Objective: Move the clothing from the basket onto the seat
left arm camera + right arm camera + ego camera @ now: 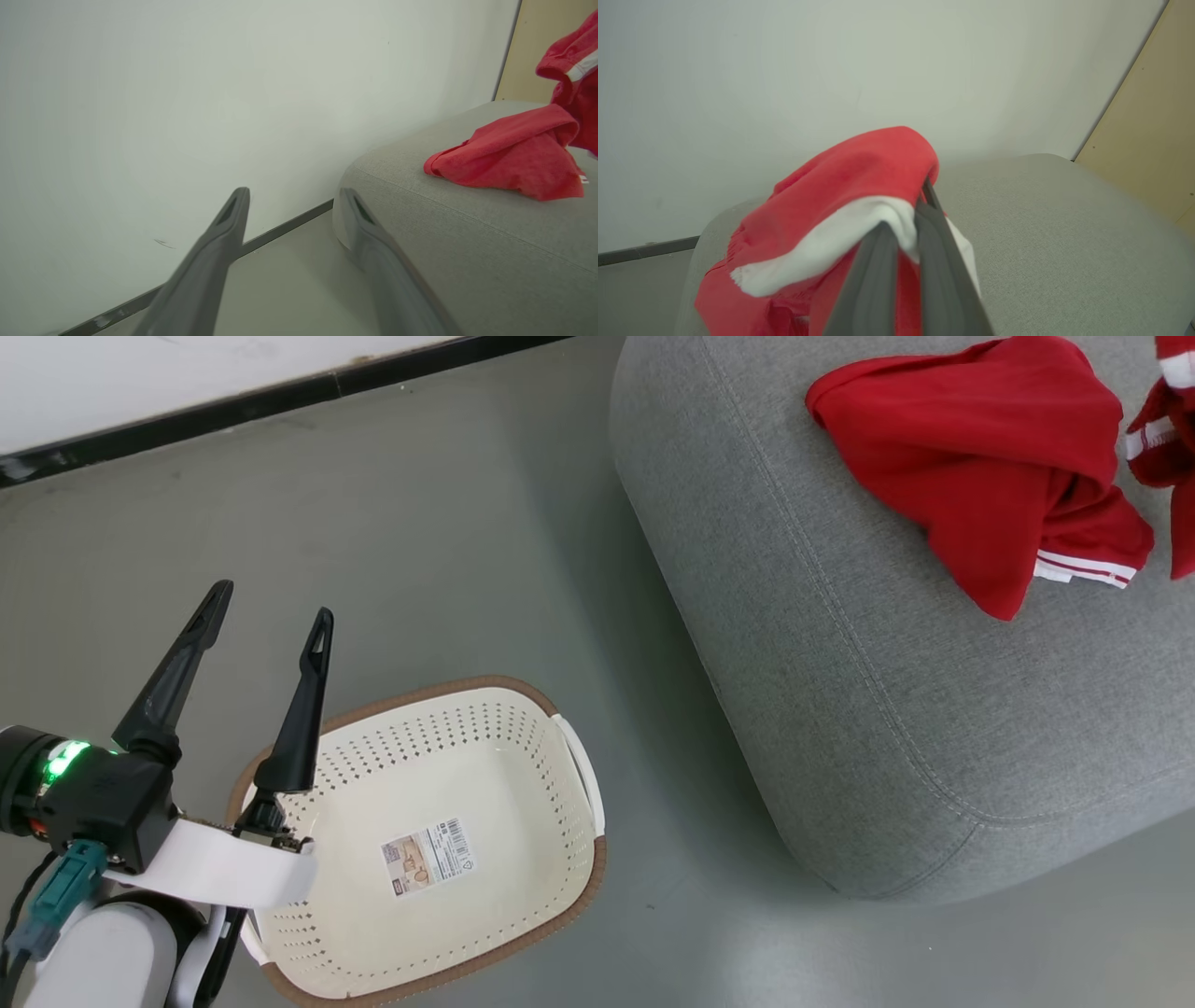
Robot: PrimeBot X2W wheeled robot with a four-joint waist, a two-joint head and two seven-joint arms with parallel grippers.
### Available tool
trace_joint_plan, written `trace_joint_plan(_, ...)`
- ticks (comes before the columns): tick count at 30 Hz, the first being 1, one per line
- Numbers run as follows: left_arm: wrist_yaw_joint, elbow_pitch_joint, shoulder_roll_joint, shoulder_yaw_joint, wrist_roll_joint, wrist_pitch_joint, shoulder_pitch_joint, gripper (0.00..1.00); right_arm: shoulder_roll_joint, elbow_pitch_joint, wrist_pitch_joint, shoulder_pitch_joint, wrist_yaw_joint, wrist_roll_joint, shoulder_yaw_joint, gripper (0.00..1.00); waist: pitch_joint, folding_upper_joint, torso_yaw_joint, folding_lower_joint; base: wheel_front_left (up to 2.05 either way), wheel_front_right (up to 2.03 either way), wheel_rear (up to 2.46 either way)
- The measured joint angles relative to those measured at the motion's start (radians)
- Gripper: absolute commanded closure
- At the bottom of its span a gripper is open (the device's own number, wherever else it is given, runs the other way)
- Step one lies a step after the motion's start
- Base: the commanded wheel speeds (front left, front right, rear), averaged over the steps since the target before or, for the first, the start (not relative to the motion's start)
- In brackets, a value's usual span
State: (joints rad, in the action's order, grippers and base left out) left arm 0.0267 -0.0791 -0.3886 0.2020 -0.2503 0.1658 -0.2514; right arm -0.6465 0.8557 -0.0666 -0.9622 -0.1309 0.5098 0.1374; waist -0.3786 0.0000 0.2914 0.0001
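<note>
Currently the basket (523,739) sits on the grey floor (467,541) at the robot's lower left, its perforated cream walls and brown rim in plain sight and the barcode sticker (428,856) showing on its bare bottom. The seat (840,709) stands to the basket's right, apart from it, with a strip of floor between them.

One red garment (971,457) lies crumpled on top of the seat near its far edge, a sleeve with white striped trim folded toward the robot. In the left wrist view the same garment (514,158) rests on the grey upholstery (490,242).

A second red garment (1162,439) shows at the right edge of the head view, just beside the first, with white bands on it. The right wrist view shows the right gripper (908,210) with its jaws clenched on this piece (850,186), the red cloth and a white panel draped over the dark fingers (868,280), above the seat (1064,224). Whether its lower end touches the cushion cannot be told.

The left gripper (273,600) hangs by the basket's far left corner, its two fingers spread wide and grasping nothing. In its own view the left gripper (294,192) points toward the pale wall (140,93) and the seat's corner.
</note>
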Motion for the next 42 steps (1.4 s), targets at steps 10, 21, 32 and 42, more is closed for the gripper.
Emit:
trace_joint_plan(10,0.002,-0.024,-0.013,-0.004,0.007,-0.016,0.000,0.00,0.035,0.096,-0.032,0.020,0.000,0.020,-0.024,1.00,-0.029,0.0000,0.006,0.0000,0.00,0.00,0.00)
trace_joint_plan(21,0.009,-0.035,-0.017,-0.009,0.007,-0.017,0.000,0.00,0.060,0.158,-0.063,0.022,0.000,0.018,-0.035,1.00,-0.044,0.0000,0.010,0.0000,0.00,0.00,0.00)
trace_joint_plan(32,0.010,-0.049,-0.022,-0.014,0.007,-0.028,0.000,0.00,0.084,0.221,-0.092,0.046,0.000,0.018,-0.036,1.00,-0.066,0.0000,0.007,0.0000,0.00,0.00,0.00)
trace_joint_plan(42,0.017,-0.056,-0.031,-0.017,0.007,-0.034,0.000,0.00,0.137,0.262,-0.100,0.047,0.000,0.019,-0.032,1.00,-0.084,0.0000,0.012,0.0000,0.00,0.00,0.00)
